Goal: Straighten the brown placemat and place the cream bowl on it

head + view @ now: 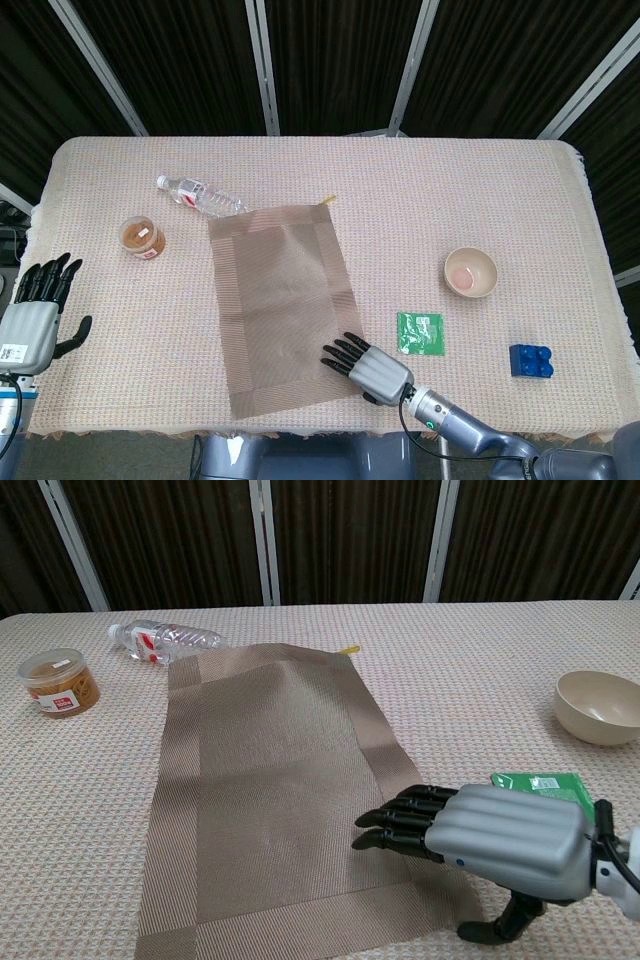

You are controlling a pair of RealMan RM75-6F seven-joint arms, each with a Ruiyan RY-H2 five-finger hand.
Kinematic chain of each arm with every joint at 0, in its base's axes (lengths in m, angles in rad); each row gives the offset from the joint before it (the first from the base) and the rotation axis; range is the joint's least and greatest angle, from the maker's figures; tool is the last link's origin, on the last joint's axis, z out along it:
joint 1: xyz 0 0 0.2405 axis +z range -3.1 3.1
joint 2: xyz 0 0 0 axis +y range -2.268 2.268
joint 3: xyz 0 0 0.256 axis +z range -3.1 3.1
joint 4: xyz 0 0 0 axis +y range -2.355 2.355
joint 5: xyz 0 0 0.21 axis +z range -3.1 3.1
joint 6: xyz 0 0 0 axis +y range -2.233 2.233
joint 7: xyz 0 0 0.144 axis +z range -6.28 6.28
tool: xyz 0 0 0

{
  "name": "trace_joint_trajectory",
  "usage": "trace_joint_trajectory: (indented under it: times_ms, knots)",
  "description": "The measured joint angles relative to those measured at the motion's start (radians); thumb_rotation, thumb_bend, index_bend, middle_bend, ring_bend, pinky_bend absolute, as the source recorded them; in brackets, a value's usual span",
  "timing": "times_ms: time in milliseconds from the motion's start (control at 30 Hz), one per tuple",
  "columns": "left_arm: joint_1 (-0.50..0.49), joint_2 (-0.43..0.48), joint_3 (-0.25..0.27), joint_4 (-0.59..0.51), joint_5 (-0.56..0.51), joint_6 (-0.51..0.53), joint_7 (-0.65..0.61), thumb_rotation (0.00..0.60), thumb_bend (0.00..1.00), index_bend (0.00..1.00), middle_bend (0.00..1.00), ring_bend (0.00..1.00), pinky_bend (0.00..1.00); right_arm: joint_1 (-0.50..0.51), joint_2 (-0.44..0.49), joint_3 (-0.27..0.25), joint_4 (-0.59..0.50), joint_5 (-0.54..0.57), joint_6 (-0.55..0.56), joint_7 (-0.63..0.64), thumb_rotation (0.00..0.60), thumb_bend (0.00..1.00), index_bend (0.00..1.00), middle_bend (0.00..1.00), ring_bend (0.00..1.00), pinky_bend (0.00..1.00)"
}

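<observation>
Resting palm-down on the near right corner of the brown placemat (283,308) (277,795), the right hand (367,366) (490,837) is seen with fingers extended and slightly spread, nothing gripped. Dark fingertips (372,825) are laid on the mat's right border; the thumb is tucked beside the mat's near right corner in the chest view. Whether the mat is actually pressed cannot be told.

The placemat is laid skewed on the table (420,190), long axis tilted, far edge angled toward the water bottle (200,196) (162,640). A small yellow item (327,199) (347,650) is seen at the mat's far right corner.

A green packet (420,332) (545,783) is found just right of the right hand, off the mat. The cream bowl (470,272) (599,707) is set upright on the tablecloth, well apart from the mat to its right, beyond the packet. A blue block (531,360) is seen further right, near the table's front edge.

The left hand (33,318) is held at the table's left edge, fingers straight and apart, nothing held. A brown-filled jar (143,237) (60,681) is seen left of the mat, near the bottle.
</observation>
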Motion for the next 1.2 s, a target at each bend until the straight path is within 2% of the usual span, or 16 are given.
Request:
trace_joint_trajectory:
  times_ms: [367,633,1200]
  knots:
    - [0.003,-0.001,-0.001,-0.001,0.006,-0.004,0.002,0.600,0.41,0.00,0.00,0.00,0.00,0.004,-0.009,-0.027,0.051,-0.012,0.026,0.021,0.600,0.19,0.09,0.00,0.00,0.00]
    - [0.003,0.000,-0.002,-0.005,0.008,-0.007,-0.001,0.600,0.41,0.00,0.00,0.00,0.00,0.005,-0.016,-0.031,0.067,-0.017,0.050,0.047,0.600,0.26,0.09,0.00,0.00,0.00]
    - [0.004,0.001,-0.004,-0.005,0.011,-0.017,-0.002,0.600,0.41,0.00,0.00,0.00,0.00,0.008,-0.028,-0.037,0.100,-0.021,0.101,0.101,0.600,0.28,0.10,0.00,0.00,0.00]
